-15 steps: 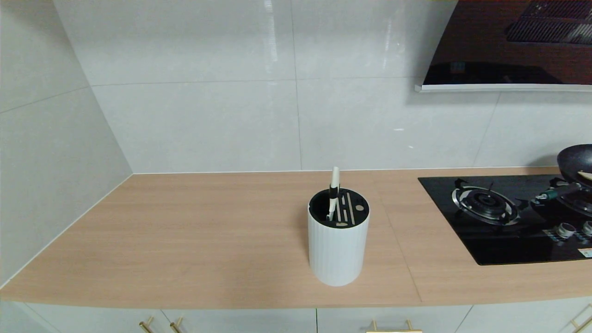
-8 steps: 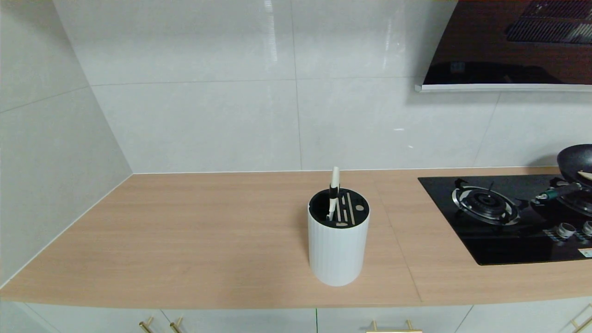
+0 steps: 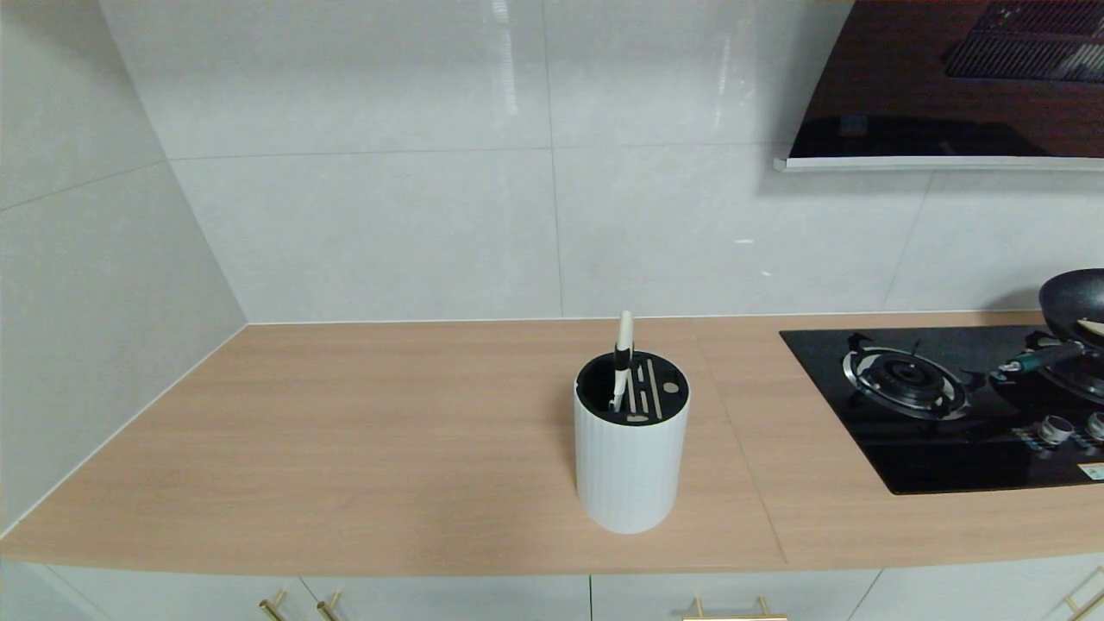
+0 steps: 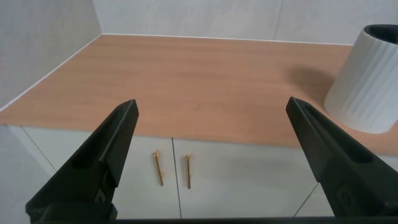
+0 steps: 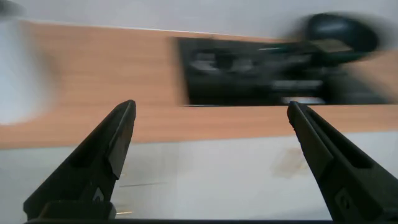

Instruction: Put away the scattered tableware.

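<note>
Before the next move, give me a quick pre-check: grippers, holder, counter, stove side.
1. Left gripper open with nothing between its fingers: ok.
2. Right gripper open with nothing between its fingers: ok.
3. Holder standing upright on the counter, with free slots showing in its top: ok.
4. One white-handled utensil standing in the holder, handle up: ok.
5. Next piece to pick up identified: cannot tell.
6. Pan on the stove, off to the right and apart from the holder: ok.
</note>
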Controlling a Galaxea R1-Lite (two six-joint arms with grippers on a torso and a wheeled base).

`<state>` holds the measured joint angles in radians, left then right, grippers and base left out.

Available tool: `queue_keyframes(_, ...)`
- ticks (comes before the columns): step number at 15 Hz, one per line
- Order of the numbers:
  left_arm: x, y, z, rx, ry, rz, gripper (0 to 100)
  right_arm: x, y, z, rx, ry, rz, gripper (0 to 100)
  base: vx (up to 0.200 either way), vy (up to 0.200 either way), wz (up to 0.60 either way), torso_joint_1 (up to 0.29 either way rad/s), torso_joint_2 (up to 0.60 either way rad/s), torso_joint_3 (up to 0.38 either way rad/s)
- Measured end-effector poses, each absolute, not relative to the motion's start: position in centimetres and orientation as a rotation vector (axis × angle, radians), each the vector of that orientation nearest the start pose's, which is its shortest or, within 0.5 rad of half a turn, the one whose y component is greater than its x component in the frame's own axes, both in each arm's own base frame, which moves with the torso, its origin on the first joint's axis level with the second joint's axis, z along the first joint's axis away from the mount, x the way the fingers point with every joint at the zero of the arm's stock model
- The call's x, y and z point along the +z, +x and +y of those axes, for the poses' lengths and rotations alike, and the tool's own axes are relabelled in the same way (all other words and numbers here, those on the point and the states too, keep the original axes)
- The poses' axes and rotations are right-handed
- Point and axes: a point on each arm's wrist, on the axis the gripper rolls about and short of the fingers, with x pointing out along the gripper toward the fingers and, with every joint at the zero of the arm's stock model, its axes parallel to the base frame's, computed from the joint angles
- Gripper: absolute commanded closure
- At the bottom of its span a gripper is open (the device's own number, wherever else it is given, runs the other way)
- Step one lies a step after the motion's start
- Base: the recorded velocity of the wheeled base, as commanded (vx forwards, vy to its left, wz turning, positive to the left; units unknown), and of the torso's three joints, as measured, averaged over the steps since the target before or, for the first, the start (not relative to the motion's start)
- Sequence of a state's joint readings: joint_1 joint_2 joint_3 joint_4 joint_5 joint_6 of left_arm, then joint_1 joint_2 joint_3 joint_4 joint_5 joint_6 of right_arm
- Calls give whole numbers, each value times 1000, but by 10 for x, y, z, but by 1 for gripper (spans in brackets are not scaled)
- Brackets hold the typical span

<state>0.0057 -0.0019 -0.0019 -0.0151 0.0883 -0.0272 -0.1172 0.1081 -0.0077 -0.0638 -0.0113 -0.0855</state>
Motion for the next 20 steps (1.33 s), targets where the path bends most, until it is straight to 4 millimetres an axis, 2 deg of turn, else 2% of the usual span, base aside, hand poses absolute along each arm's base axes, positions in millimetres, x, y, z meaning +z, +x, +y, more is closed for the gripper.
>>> queue_keyframes(4,78,-23,2,95,-28,-20,0,84,-15,1,-111,-132,47,0,0,0,0,0,0,0)
queue_keyframes(7,78,-23,2,101,-32,-21,0,82,-15,6,115,-45,46,0,0,0,0,0,0,0)
queue_keyframes(9,78,-23,2,102,-32,-22,0,83,-15,7,184,58,59,0,0,0,0,0,0,0)
queue_keyframes(11,78,-23,2,103,-32,-22,0,83,-17,6,206,46,44,0,0,0,0,0,0,0)
queue_keyframes(12,78,-23,2,103,-33,-21,0,83,-17,5,161,-4,26,0,0,0,0,0,0,0)
queue_keyframes(14,78,-23,2,107,-33,-22,0,79,-20,0,-32,-56,16,0,0,0,0,0,0,0)
queue_keyframes(20,78,-23,2,107,-32,-22,0,76,-22,0,-20,-3,4,0,0,0,0,0,0,0)
